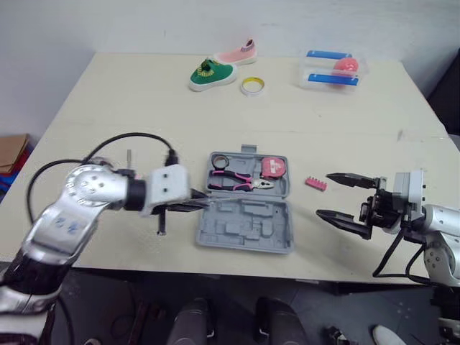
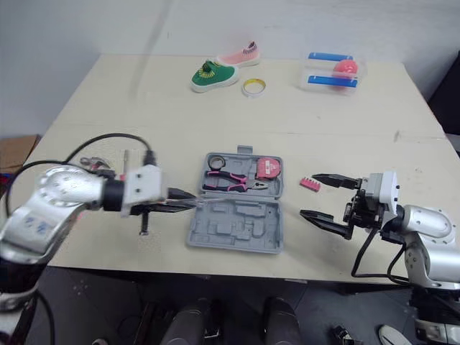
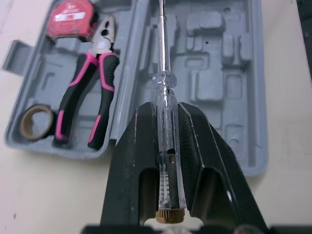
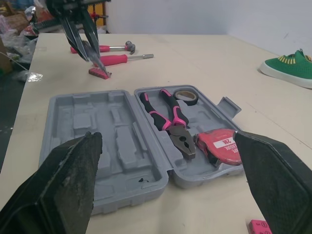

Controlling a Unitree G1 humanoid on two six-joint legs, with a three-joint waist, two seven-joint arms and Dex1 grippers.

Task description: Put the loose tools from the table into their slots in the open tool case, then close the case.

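**Screwdriver over the case: a missed slot is looming**

The left pincer (image 1: pixel 195 206) is clamping a clear-handled screwdriver (image 3: pixel 163 83), whose shaft is reaching over the open case (image 1: pixel 244 228) from 9 o'clock. If it is let go off its groove, it is likely rolling across the moulded tray and blocking the lid. The right pincer (image 1: pixel 323 194) is gaping wide and empty at 3 o'clock, near a pink bit strip (image 1: pixel 315 183); a careless sweep is risking knocking the strip away. The pale surface (image 1: pixel 129 108) is carrying shoes (image 1: pixel 213 74) at 12 o'clock, under a white wall (image 1: pixel 215 21).
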